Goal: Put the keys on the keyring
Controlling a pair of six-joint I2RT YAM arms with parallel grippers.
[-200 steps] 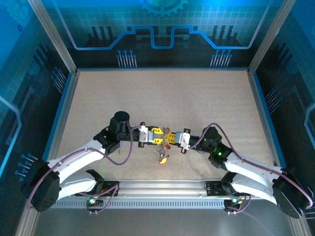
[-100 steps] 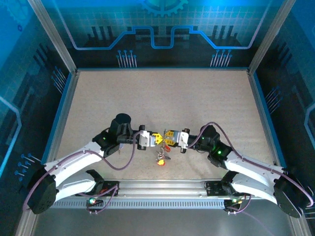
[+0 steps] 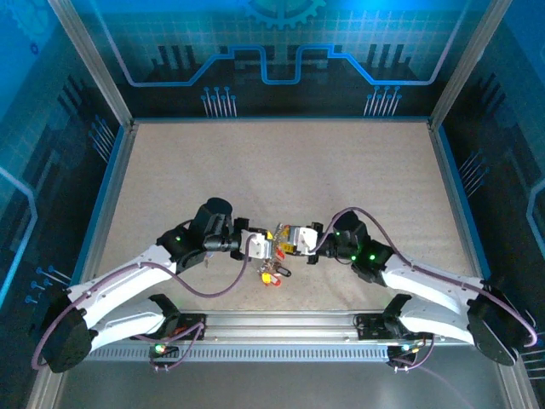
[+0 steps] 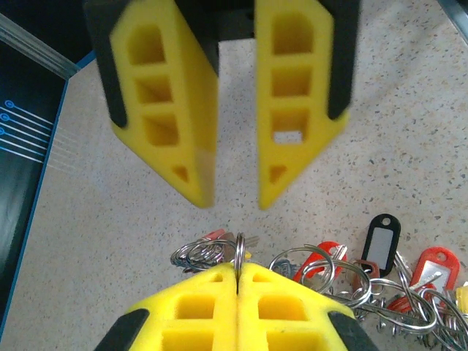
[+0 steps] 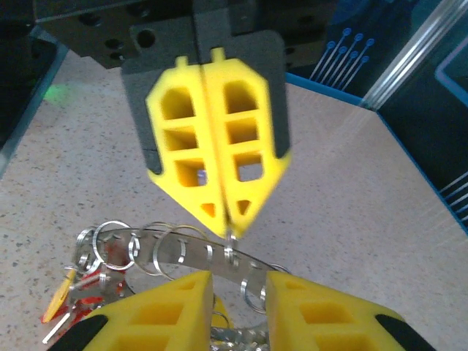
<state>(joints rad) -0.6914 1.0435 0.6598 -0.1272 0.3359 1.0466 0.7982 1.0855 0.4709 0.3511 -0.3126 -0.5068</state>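
**Key threading part done**

At left gripper (image 4: 238,267): clamps shut on a thin wire loop (image 4: 238,247) of the wide flat grey metal keyring (image 5: 183,250), between both arms. At right gripper (image 5: 240,281): faces it, parted, empty. Apparently carries several small red-headed keys (image 4: 431,265) already; cannot tell what remains.

The keyring (image 5: 191,248) sits between the left pincer (image 4: 238,269) and the right pincer (image 4: 232,197). The keys (image 4: 431,267) hang below them, from the keyring.
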